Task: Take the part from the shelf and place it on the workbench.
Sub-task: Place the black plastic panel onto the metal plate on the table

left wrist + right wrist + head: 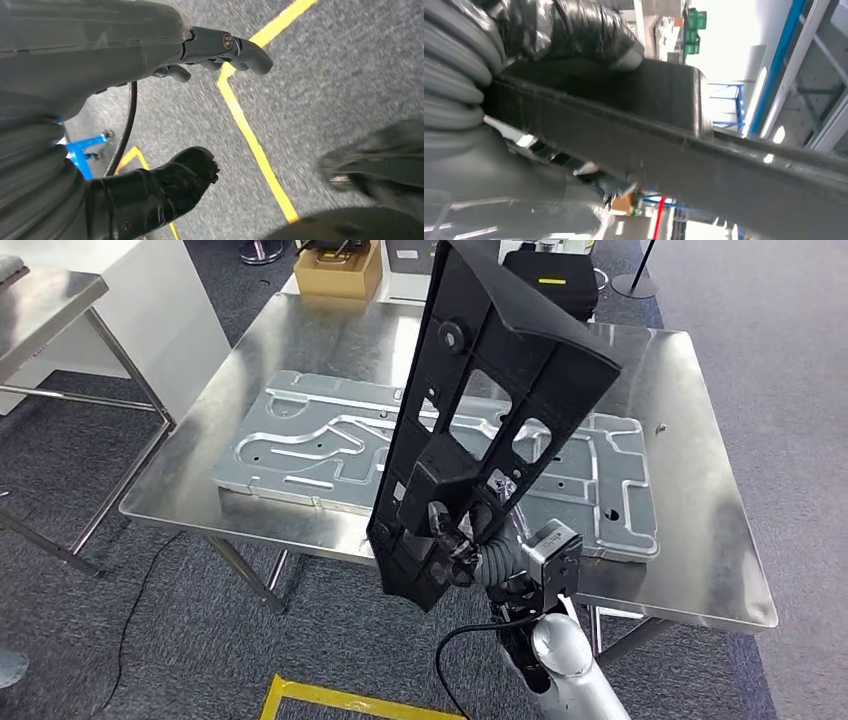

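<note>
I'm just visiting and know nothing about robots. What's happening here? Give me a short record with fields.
held part: long black plastic part with cut-out holes, raised and tilted above the table
holding hand: right hand grips the part near its middle
other hand: left hand hangs over grey floor with yellow lines, holding nothing
workbench: shiny metal table
on the workbench: pressed grey metal panel, lying flat
task stage: part not yet set down
</note>
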